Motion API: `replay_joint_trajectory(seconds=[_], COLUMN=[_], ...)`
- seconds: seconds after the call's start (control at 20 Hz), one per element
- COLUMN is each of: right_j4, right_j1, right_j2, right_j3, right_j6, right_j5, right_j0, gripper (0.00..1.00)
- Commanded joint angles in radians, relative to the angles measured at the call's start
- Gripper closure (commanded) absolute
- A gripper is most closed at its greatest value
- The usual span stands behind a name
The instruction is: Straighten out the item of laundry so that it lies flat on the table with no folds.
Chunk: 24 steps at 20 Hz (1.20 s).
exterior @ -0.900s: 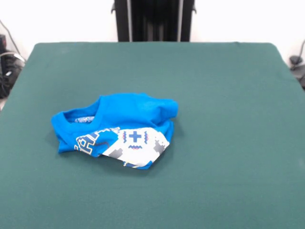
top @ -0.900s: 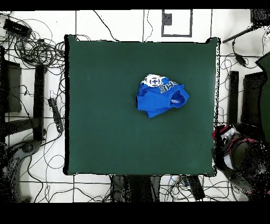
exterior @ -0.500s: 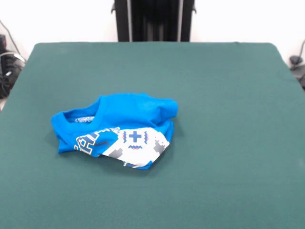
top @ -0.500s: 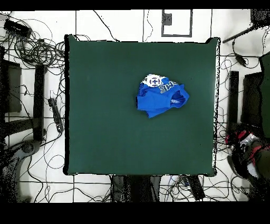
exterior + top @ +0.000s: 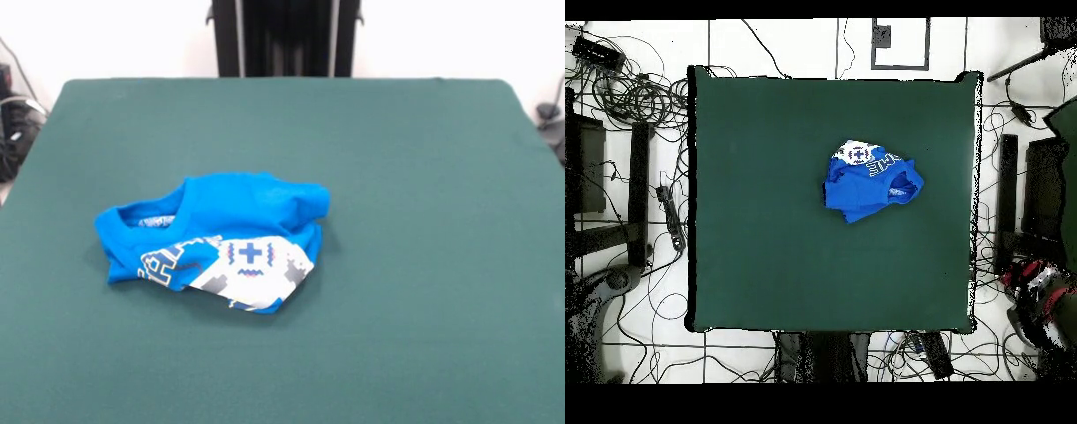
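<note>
shirt bunched mid-tabletop, folded over | nothing flattened yet | hand not visible, state unknown

The table is covered with dark green cloth. One thing is carried on it: a bright blue T-shirt, bunched and folded over itself, its white pixelated graphic and lettering turned partly upward.

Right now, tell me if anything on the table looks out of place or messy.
The blue T-shirt is the one thing that looks off: it lies bunched up, folded over itself so its white print shows only in part, instead of lying flat. The green table shows no spill or damage. The gripper is not visible.
</note>
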Motion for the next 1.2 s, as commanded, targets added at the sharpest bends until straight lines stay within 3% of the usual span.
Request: replay_joint_trajectory(seconds=[0.05,1.2], right_j4=[-0.081,-0.164], right_j1=[0.136,0.334], right_j2=[0.109,0.085], right_j3=[0.141,0.054], right_j6=[-0.162,-0.065], right_j5=[-0.027,-0.143], right_j0=[0.064,0.101], gripper=[0.00,0.00])
